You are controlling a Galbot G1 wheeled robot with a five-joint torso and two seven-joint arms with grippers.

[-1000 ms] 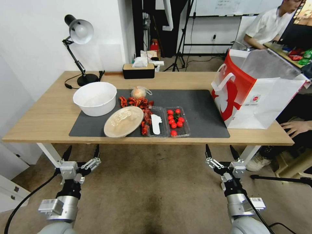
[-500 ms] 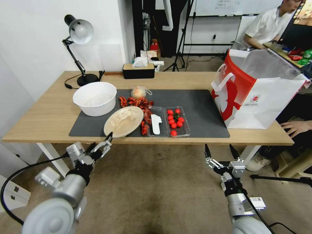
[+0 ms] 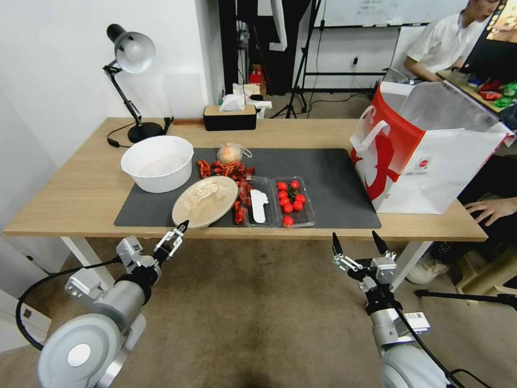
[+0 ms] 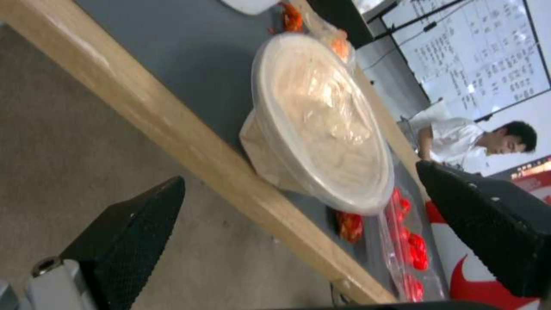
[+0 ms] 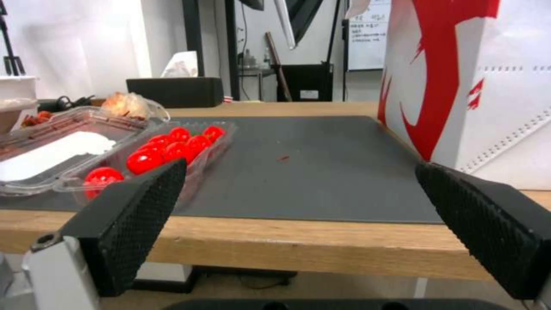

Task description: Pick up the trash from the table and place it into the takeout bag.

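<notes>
Beige plate (image 3: 204,201) lies tilted on the grey mat (image 3: 334,183) at the counter (image 3: 81,194) front edge. Left end effector (image 3: 171,238), open, sits just below it; right end effector (image 3: 358,245), open, waits below the counter. Takeout bag (image 3: 425,156) stands right.

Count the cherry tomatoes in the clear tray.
8 cherry tomatoes show, all in the right compartment of the clear tray on the mat: seven clustered toward the back, one alone at the front. More may be hidden.
</notes>
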